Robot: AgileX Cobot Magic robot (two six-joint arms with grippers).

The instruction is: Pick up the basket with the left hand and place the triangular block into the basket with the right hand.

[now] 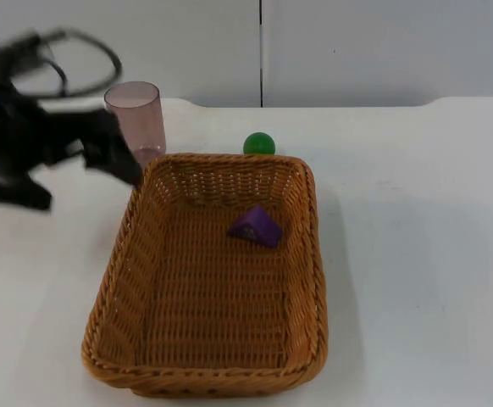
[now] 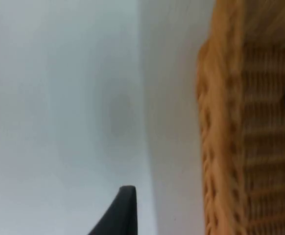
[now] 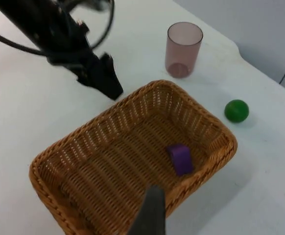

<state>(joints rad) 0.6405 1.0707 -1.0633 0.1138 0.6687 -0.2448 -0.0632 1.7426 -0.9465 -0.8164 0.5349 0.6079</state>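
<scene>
One purple triangular block [image 1: 256,225] lies inside the wicker basket [image 1: 119,263], upper centre of the top view. Left gripper [image 1: 130,172] sits just outside the basket's upper-left corner; its fingers are open. Pink cup [image 1: 135,119] and green ball [image 1: 259,143] stand behind.

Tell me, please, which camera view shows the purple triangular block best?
The top view: the purple triangular block lies unobstructed inside the basket, its sloped faces readable. The right wrist view shows it boxier; the left wrist view catches just a purple sliver.
</scene>
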